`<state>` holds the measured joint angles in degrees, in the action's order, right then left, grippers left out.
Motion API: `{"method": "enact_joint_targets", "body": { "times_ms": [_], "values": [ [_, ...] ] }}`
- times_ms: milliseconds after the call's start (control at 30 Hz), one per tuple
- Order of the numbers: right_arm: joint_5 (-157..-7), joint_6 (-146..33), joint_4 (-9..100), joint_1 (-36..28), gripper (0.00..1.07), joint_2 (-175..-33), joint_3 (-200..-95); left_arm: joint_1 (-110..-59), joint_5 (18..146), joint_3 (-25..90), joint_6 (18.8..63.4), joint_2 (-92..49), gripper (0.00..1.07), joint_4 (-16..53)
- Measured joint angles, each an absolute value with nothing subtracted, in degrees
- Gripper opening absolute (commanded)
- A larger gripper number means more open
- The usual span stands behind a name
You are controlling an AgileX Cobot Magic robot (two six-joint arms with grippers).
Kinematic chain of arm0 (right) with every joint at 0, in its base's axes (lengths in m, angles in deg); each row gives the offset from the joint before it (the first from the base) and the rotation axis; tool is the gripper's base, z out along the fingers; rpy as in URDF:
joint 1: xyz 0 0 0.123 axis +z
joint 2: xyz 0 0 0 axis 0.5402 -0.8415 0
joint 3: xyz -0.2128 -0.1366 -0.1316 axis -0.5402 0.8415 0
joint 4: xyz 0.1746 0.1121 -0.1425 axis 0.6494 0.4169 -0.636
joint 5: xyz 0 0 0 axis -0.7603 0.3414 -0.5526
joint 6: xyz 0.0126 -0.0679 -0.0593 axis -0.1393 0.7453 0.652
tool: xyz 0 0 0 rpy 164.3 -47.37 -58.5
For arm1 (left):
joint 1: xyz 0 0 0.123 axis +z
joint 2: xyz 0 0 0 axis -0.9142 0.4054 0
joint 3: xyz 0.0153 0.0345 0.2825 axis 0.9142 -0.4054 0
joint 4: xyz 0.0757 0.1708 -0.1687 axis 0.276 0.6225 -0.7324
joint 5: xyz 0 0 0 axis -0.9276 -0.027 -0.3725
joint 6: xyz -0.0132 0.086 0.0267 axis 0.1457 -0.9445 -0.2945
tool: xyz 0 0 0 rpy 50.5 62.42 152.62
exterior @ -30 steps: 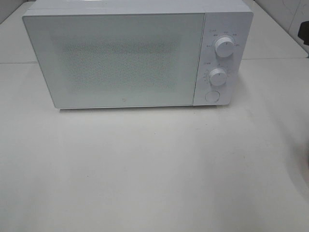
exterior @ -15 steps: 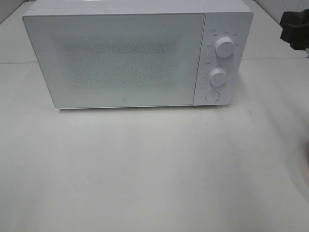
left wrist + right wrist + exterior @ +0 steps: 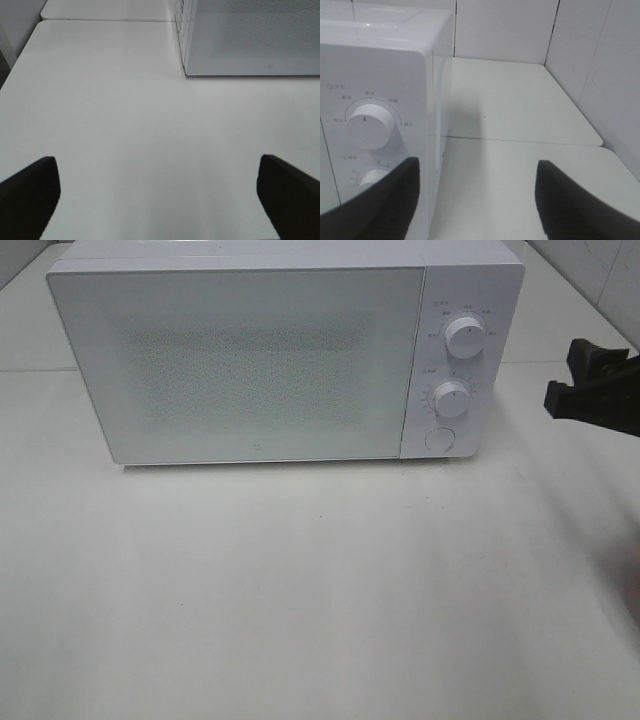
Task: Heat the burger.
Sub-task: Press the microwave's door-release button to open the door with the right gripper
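The burger is out of view in all frames. A white microwave (image 3: 260,360) stands at the back of the table with its door shut; two white knobs (image 3: 464,335) and a round button sit on its right panel. My right gripper (image 3: 568,375) is open and empty, in the air to the right of the panel; the right wrist view shows its fingers (image 3: 380,200) spread, with the upper knob (image 3: 369,125) ahead. My left gripper (image 3: 157,200) is open and empty low over the table, out of the exterior view; the microwave's lower left corner (image 3: 250,40) shows ahead of it.
The white table (image 3: 320,590) stretches in front of the microwave. A tiled wall (image 3: 580,45) rises behind and to the right of the table. A seam (image 3: 560,362) splits the tabletop near the back.
My right gripper has come in from the upper right edge and moved down and left, toward the microwave's control panel. The microwave has not moved.
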<state>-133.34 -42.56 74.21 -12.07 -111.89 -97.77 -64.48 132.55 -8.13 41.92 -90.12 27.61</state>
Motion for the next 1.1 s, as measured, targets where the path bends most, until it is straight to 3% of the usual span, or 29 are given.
{"method": "enact_joint_targets", "body": {
  "times_ms": [200,533,1100],
  "values": [
    [-139.8,-40.4,79.9,-4.3,0.64,-117.3,-97.8,-64.5,132.5,-8.1,41.9,-90.1,1.0,27.6],
    [-143.2,-42.6,80.7,2.4,0.64,-124.7,-97.9,-64.5,132.5,-8.1,41.9,-90.1,1.0,27.6],
    [-144.8,-60.0,85.0,4.9,0.64,-129.5,-97.5,-64.5,132.5,-8.1,41.9,-90.1,1.0,27.6]
  ]
}}
